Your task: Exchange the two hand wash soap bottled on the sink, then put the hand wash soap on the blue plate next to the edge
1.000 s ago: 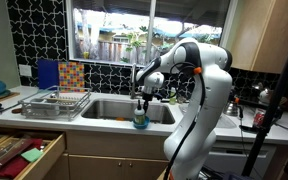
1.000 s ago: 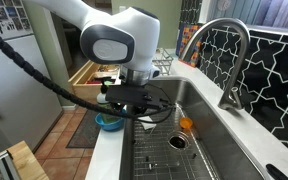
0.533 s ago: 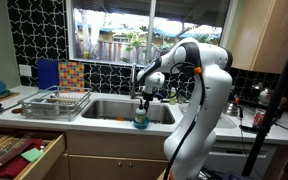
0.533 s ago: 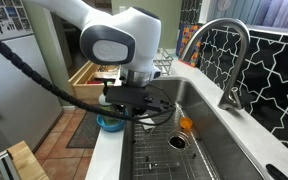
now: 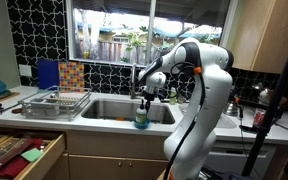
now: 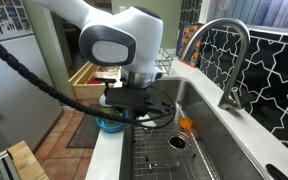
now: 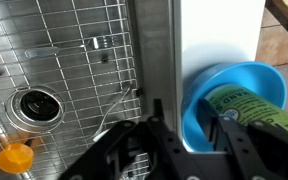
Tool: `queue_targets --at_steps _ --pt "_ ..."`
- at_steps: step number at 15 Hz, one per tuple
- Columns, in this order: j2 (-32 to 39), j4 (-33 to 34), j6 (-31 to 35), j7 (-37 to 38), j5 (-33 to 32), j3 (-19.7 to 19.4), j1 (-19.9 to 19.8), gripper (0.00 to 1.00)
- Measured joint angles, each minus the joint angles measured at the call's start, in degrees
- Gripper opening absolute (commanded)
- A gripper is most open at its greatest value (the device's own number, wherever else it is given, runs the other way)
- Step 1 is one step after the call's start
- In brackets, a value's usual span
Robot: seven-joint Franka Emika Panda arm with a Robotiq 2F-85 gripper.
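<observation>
At the front rim of the sink (image 7: 64, 60), on the narrow pale counter (image 7: 219, 30): one small blue plate (image 7: 234, 70), holding one soap bottle (image 7: 249, 105) with a green label, standing in the dish.

Over the plate: one gripper (image 7: 194, 130), pointing down. In the wrist view its fingers show a gap between them, the bottle close against one finger. I cannot tell whether they pinch the bottle or merely flank it. In an exterior view the gripper (image 5: 141, 100) is down around the bottle (image 5: 140, 117).

Inside the basin: wire grid, drain (image 7: 32, 103), one small orange item (image 7: 16, 157) near the drain. Curved tap (image 6: 229, 50) at the back.

Step in hand, by my reading: the last one, setting the soap on the plate by the edge. The bottle appears seated there already.

Next move would call for: fingers fully clear of the bottle, then a straight lift so it is not tipped off the rim.
</observation>
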Motion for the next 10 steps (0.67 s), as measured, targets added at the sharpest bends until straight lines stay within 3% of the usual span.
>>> queue_targets --at_steps 4,5,6,10 --pt "-0.7 0.0 0.0 -1.1 0.6 -0.7 0.0 0.44" --pt "-1.0 0.0 0.0 -1.5 0.6 -0.9 0.0 0.53" --pt "-1.2 -0.1 -0.1 -2.0 0.6 -1.1 0.0 0.69" --pt "-2.7 0.1 -3.2 -4.4 0.0 -2.5 -0.4 1.0"
